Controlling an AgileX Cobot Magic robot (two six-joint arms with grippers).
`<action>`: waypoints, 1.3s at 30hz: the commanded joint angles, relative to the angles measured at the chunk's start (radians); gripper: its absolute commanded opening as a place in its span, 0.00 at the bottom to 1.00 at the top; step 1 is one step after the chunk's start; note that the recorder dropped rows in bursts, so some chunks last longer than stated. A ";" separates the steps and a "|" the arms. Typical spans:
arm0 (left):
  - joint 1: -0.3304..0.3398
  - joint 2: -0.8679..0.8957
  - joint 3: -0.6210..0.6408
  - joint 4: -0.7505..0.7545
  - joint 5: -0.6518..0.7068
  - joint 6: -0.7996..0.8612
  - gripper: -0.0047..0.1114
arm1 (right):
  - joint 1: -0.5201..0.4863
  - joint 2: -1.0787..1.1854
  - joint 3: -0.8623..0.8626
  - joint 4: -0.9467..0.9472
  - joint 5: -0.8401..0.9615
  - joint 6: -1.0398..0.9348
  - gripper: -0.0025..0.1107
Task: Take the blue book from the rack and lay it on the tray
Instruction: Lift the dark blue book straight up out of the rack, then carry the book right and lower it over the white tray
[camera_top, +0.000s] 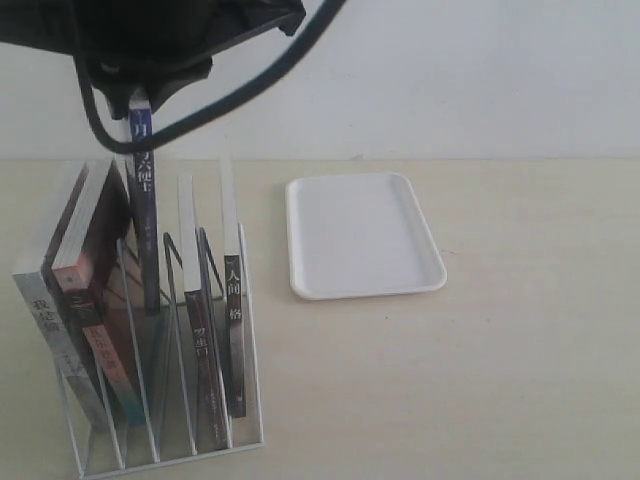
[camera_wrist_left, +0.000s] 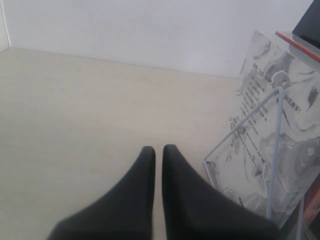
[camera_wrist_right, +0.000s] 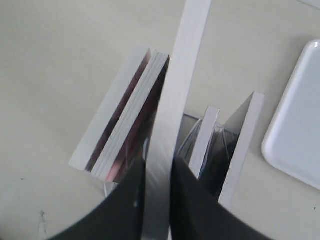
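Observation:
In the exterior view the blue book (camera_top: 146, 205) stands upright, raised partly out of a middle slot of the white wire rack (camera_top: 160, 445). My right gripper (camera_top: 140, 98) reaches across from above and is shut on its top edge. The right wrist view shows the book's white page edge (camera_wrist_right: 186, 65) pinched between the black fingers of the right gripper (camera_wrist_right: 158, 167). To the right of the rack the white tray (camera_top: 365, 235) lies flat with nothing on it; its corner (camera_wrist_right: 297, 135) also shows in the right wrist view. My left gripper (camera_wrist_left: 158, 150) is shut on nothing, low over the table beside the rack's wire (camera_wrist_left: 275, 150).
Two black-spined books (camera_top: 233, 330) stand in the rack's right slots. A red-spined book (camera_top: 100, 345) and a grey one (camera_top: 45, 320) lean in its left slots. A marbled cover (camera_wrist_left: 260, 110) faces the left wrist camera. A black cable (camera_top: 230, 95) hangs over the rack.

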 joint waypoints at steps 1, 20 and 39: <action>0.003 -0.002 0.003 0.000 -0.001 0.005 0.08 | 0.000 -0.055 -0.004 -0.015 -0.043 -0.011 0.02; 0.003 -0.002 0.003 0.000 -0.001 0.005 0.08 | 0.000 -0.147 -0.004 -0.101 -0.006 -0.005 0.02; 0.003 -0.002 0.003 0.000 -0.001 0.005 0.08 | -0.001 -0.262 -0.004 -0.447 0.075 -0.159 0.02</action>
